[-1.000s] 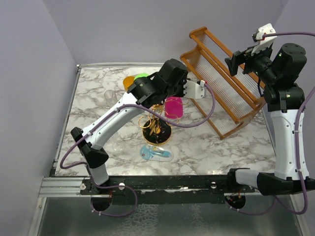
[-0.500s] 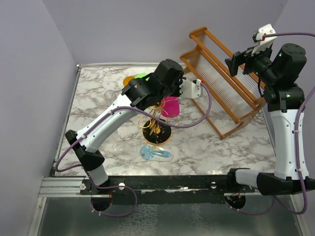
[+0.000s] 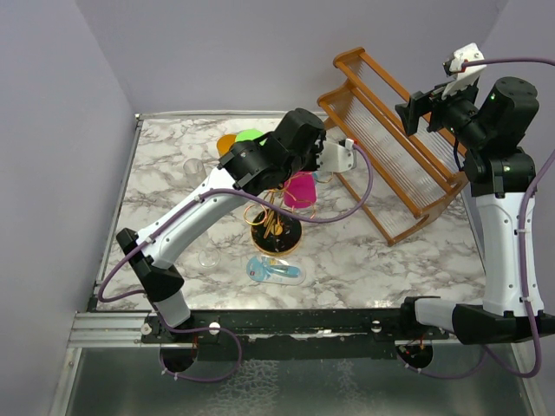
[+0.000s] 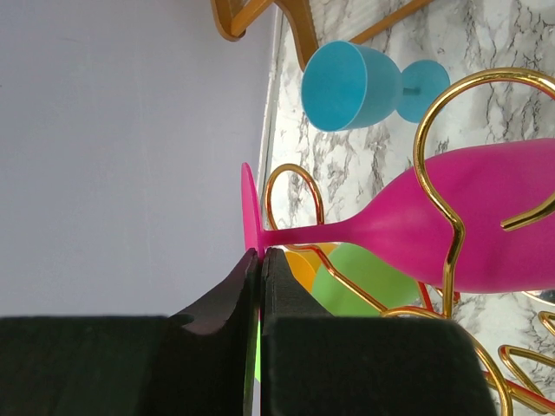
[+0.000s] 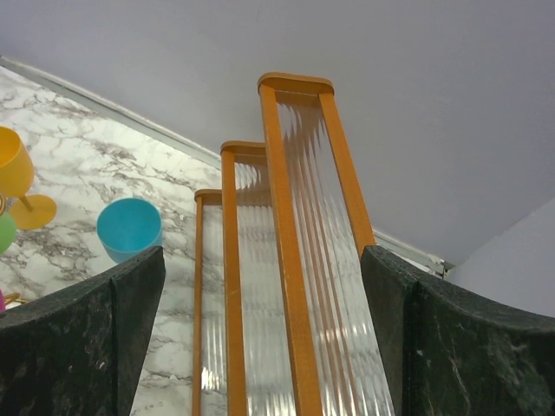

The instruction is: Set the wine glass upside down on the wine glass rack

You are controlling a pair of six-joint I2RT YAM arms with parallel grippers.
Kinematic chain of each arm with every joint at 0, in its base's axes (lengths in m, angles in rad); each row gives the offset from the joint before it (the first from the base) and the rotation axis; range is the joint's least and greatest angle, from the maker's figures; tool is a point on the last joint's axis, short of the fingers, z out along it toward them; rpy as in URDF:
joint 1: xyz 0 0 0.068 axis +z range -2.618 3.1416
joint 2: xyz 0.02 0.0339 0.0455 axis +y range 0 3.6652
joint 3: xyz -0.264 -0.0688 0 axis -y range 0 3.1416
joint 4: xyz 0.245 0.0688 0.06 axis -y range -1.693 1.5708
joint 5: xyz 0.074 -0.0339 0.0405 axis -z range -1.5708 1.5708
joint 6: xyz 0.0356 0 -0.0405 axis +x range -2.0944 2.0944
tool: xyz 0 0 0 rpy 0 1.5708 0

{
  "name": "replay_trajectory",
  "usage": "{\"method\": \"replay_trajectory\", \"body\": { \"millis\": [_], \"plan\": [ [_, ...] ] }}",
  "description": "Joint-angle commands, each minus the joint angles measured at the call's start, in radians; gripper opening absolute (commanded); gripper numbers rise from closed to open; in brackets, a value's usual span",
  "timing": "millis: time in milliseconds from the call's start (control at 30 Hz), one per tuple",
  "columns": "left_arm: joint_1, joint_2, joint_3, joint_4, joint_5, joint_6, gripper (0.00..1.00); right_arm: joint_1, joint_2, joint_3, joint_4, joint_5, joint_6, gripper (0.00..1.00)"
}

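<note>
The marble desk (image 3: 173, 182) carries a big wooden rack (image 3: 390, 156) at its far right corner, and I see nothing in its slats. The right arm is raised over that rack, the right pincer (image 5: 262, 260) spread wide and empty, parked out of the way, I'd guess. The left arm reaches across mid-desk. The left pincer (image 4: 260, 253) is nipped tight on the pink glass (image 4: 494, 186) by the edge of its foot. That grip puts the foot uppermost and the bowl mouth down, so the stem can slip into a ring. The glass is at the gold rack (image 4: 451, 225), mid-desk, with a loop crossing its bowl. Whether the rack bears its weight I can't tell. A green glass (image 4: 364, 277) and an orange glass (image 4: 302, 264) show behind it. A blue glass (image 4: 347, 82) stands empty near the far edge.
</note>
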Motion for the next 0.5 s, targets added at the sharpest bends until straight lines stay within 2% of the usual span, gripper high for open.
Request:
{"method": "replay_trajectory", "body": {
  "millis": [0, 467],
  "plan": [
    [-0.003, -0.006, -0.012, 0.040, -0.081, -0.039, 0.00, -0.008, -0.011, -0.005, 0.026, -0.025, 0.008, 0.94],
    [-0.003, 0.070, 0.030, 0.035, -0.169, -0.116, 0.00, -0.009, -0.008, -0.008, 0.027, -0.044, 0.010, 0.94]
  ]
}}
